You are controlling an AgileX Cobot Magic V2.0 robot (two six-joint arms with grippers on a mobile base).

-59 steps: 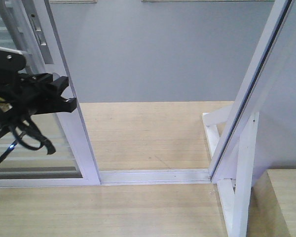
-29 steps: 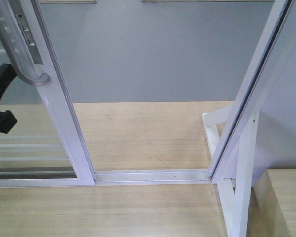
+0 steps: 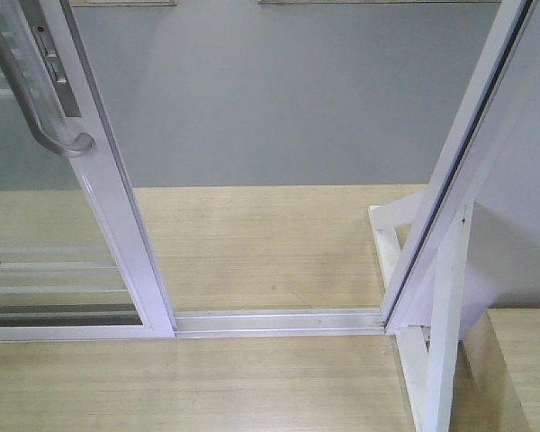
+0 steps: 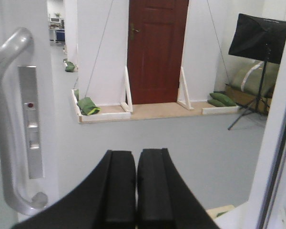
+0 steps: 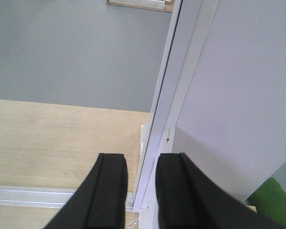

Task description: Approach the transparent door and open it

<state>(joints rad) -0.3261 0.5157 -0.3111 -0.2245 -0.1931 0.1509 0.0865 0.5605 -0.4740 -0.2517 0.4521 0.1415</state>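
- Transparent door (image 3: pixel 36 225): glass panel in a glossy white frame, standing at the left end of the floor track (image 3: pixel 279 320), with thin white horizontal bars across the lower glass. Between its frame edge and the outer frame post (image 3: pixel 459 162) the doorway is open.
- Pull handle (image 3: pixel 36 99): curved grey metal, fixed to the door's frame on the track-opening side, beside a narrow lock plate (image 3: pixel 54 72) (the left wrist view shows a small red dot on the plate).
- Left gripper (image 4: pixel 136 191): black fingers pressed together with only a thin seam between them, holding nothing; it sits back from the pull handle, at the left edge of the front view, not touching it.
- Right gripper (image 5: pixel 140 191): black fingers parted by a clear gap, empty, hanging by the outer frame post at the right end of the track.
- Outer frame post: white, leaning, with a diagonal brace (image 3: pixel 445 333) at its base.
- Wooden platform (image 3: pixel 270 243): pale boards on both sides of the track.
- Red door (image 4: pixel 157 50): seen past the doorway, across a grey floor.
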